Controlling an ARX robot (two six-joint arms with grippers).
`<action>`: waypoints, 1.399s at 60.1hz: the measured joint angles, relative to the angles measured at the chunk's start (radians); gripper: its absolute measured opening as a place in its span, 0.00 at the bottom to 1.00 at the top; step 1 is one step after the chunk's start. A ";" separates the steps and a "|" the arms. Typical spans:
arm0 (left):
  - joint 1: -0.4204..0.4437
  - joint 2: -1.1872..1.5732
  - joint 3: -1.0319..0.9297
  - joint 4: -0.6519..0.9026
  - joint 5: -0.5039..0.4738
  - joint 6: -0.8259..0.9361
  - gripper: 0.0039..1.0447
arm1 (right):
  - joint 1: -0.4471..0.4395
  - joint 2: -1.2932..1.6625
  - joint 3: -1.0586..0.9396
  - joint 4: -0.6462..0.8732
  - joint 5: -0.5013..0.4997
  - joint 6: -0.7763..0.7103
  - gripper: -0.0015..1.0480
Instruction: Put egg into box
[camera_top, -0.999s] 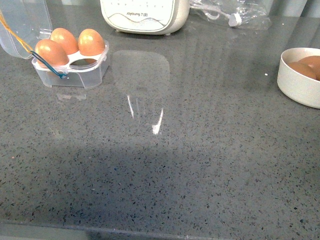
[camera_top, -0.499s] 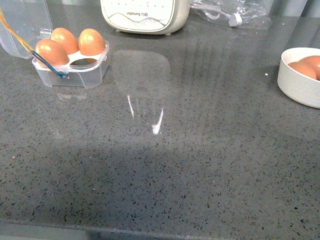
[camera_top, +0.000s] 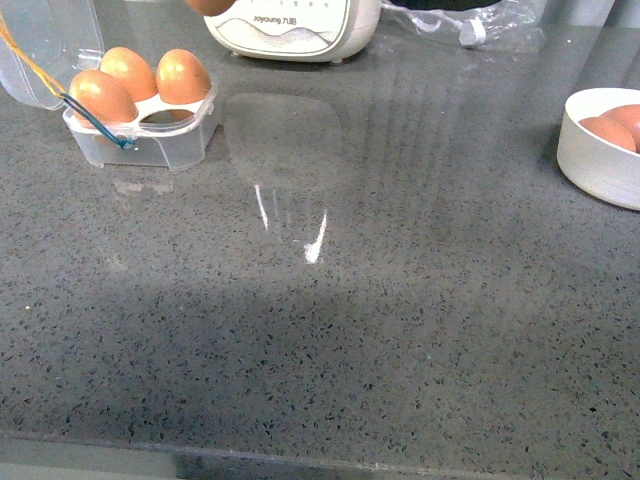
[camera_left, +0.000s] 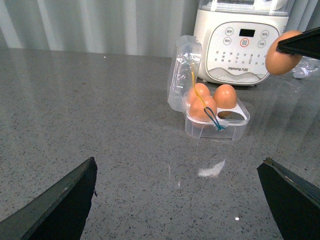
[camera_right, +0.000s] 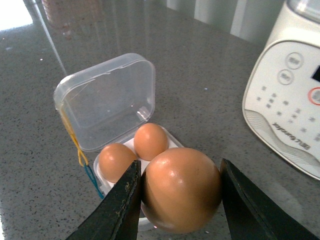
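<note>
Upper left, one cup of the box (camera_top: 150, 148) is left free, beside three eggs (camera_top: 183, 78).

The right gripper (camera_right: 180, 192) clasps the egg (camera_right: 181, 187) between its fingers; behind it, the open box (camera_right: 107, 97) holds three other eggs (camera_right: 116, 161).

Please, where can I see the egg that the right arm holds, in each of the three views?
Front view: egg, only a sliver at the top edge, behind the box.
Left wrist view: egg in the air before the appliance, beyond the box.
Right wrist view: egg between the right fingers, hiding part of the box.
Shared landmark: the open box.
</note>
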 joint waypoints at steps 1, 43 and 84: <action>0.000 0.000 0.000 0.000 0.000 0.000 0.94 | 0.003 0.004 0.003 -0.002 0.001 0.000 0.37; 0.000 0.000 0.000 0.000 0.000 0.000 0.94 | 0.080 0.160 0.110 -0.054 0.051 0.010 0.37; 0.000 0.000 0.000 0.000 0.000 0.000 0.94 | 0.078 0.187 0.134 -0.068 0.051 0.001 0.84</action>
